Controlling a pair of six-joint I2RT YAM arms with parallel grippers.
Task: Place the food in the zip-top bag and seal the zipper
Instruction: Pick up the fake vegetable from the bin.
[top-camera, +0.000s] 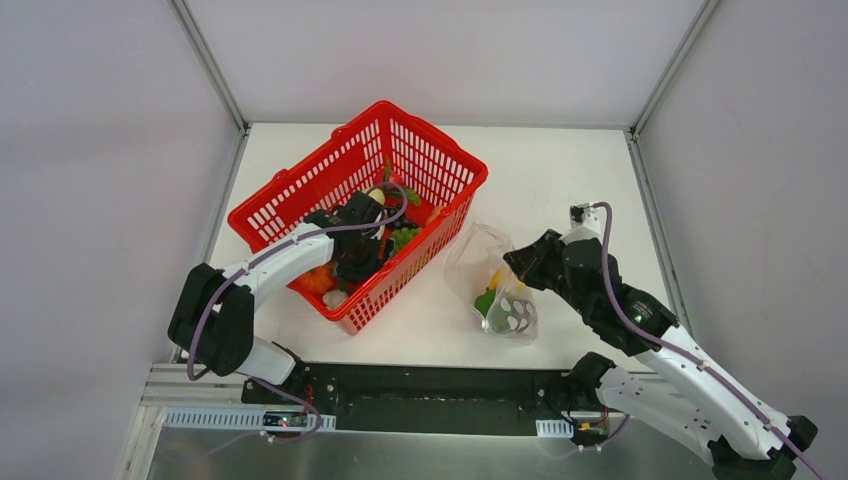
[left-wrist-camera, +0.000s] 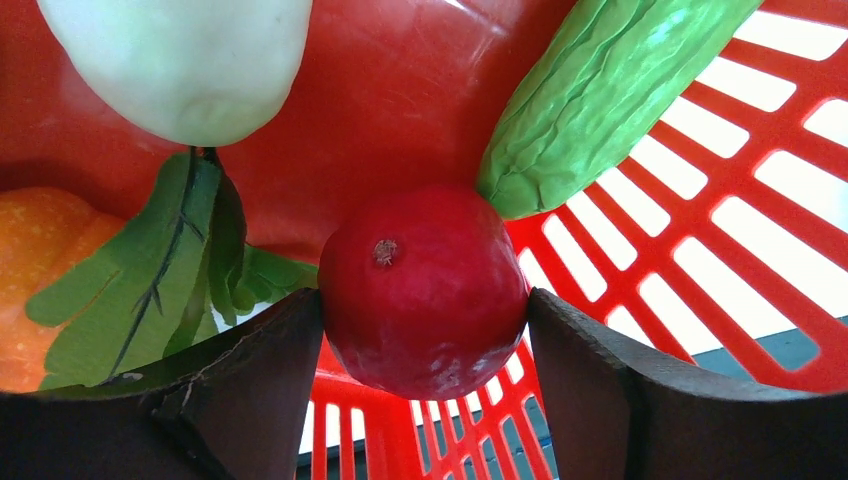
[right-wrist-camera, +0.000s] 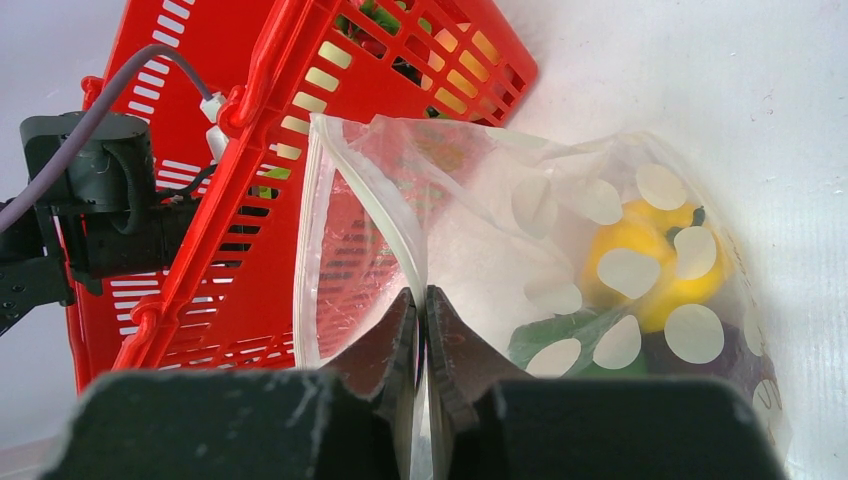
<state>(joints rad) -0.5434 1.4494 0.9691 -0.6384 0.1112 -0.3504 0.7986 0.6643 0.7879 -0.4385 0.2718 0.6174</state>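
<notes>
Two grips we see: left gripper (left-wrist-camera: 425, 305) jaws clamp a red toy fruit (left-wrist-camera: 420, 265) in the red basket (left-wrist-camera: 700, 200); right gripper (right-wrist-camera: 421, 300) jaws pinch the zip-top bag (right-wrist-camera: 480, 230) at its edge.

red basket (top-camera: 285, 185): on table (top-camera: 560, 180) | white radish (left-wrist-camera: 190, 60): inside basket

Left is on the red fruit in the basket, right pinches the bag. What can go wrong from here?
1. The red fruit is round and glossy, held only at the tips of the left gripper. It may slip on the lift, and the green gourd seems to lean on it.
2. The right gripper pinches the zip-top bag at one spot on its rim, so the mouth may sag shut.
</notes>
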